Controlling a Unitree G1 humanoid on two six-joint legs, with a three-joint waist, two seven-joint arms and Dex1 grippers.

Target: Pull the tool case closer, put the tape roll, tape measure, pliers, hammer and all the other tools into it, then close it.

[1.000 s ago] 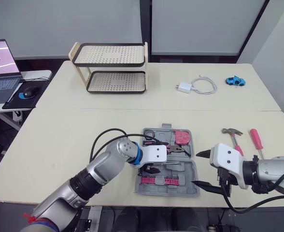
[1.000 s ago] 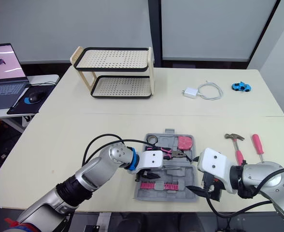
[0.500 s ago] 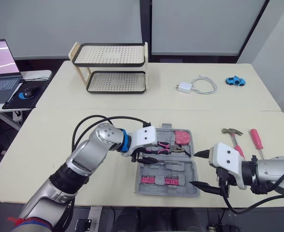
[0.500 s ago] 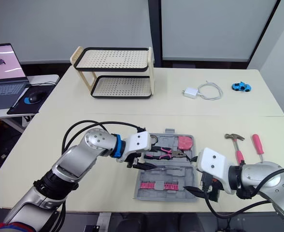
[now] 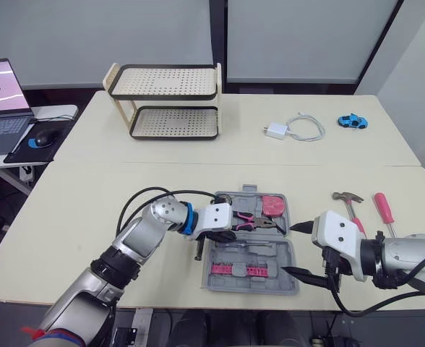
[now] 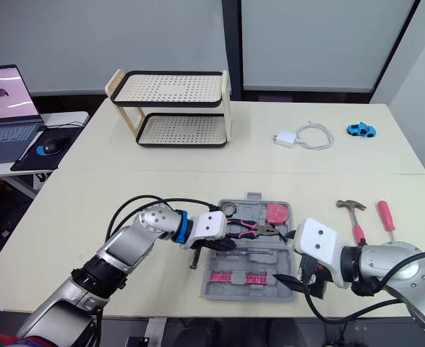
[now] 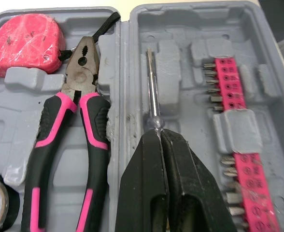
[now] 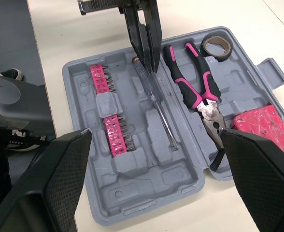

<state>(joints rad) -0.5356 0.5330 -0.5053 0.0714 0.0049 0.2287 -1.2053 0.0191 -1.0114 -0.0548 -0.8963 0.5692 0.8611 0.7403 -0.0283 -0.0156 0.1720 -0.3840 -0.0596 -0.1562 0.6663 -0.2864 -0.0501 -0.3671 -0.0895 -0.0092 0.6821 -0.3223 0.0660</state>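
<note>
Gently — left claw (image 7: 159, 135), shut and empty, should be leaving the screwdriver flat in the tool case (image 7: 180, 24). Right claw (image 5: 288, 251) is hanging open.

We see the grey tool case (image 8: 147, 180) lying open on the cream table (image 8: 64, 34), with our right gripper (image 8: 155, 134) over it, its two black fingers (image 8: 60, 176) spread wide apart. In one half, pink bit strips (image 8: 117, 137) sit nearer the outer edge and a screwdriver (image 8: 157, 104) lies beside the hinge, the left gripper (image 8: 149, 63) pinched together just above its handle end. In the other half the pliers (image 8: 196, 89) lie along the hinge, the tape roll (image 8: 217, 47) in one outer corner and the pink tape measure (image 8: 261, 126) in the other.
</note>
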